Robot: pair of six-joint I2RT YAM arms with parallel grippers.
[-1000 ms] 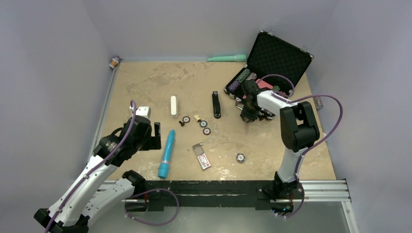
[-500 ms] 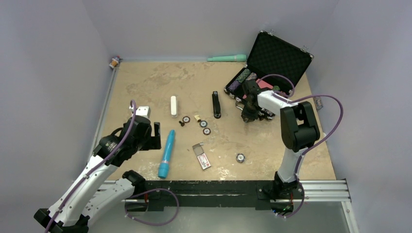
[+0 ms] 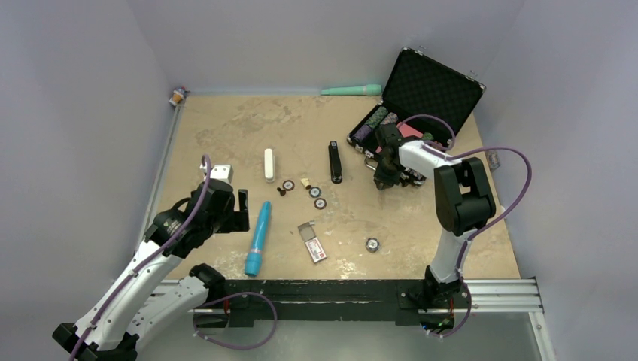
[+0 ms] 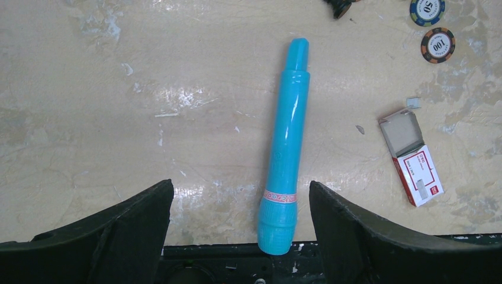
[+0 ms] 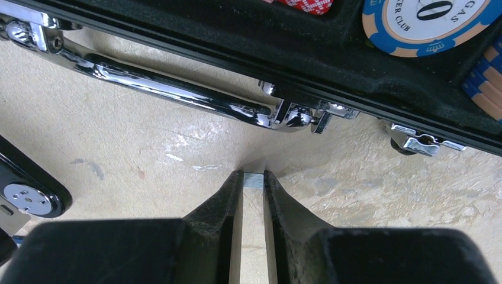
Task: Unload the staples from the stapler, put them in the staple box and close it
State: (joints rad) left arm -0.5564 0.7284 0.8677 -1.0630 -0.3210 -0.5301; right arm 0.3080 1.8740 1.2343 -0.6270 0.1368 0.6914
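Black stapler (image 3: pixel 335 162) between chips (image 3: pixel 316 192) and case (image 3: pixel 430 84)

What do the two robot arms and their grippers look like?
The left arm and right arm have white link shells with black joints, and a purple cable loops along each. The left gripper has broad, black, wedge-shaped fingers. The right gripper has the same matt black fingers, tapering to narrow tips.

upper chip (image 4: pixel 427 10): "50" | lower chip (image 4: pixel 438 45): "100" | blue-rimmed chip (image 5: pixel 426 18): "CLUB", "0"
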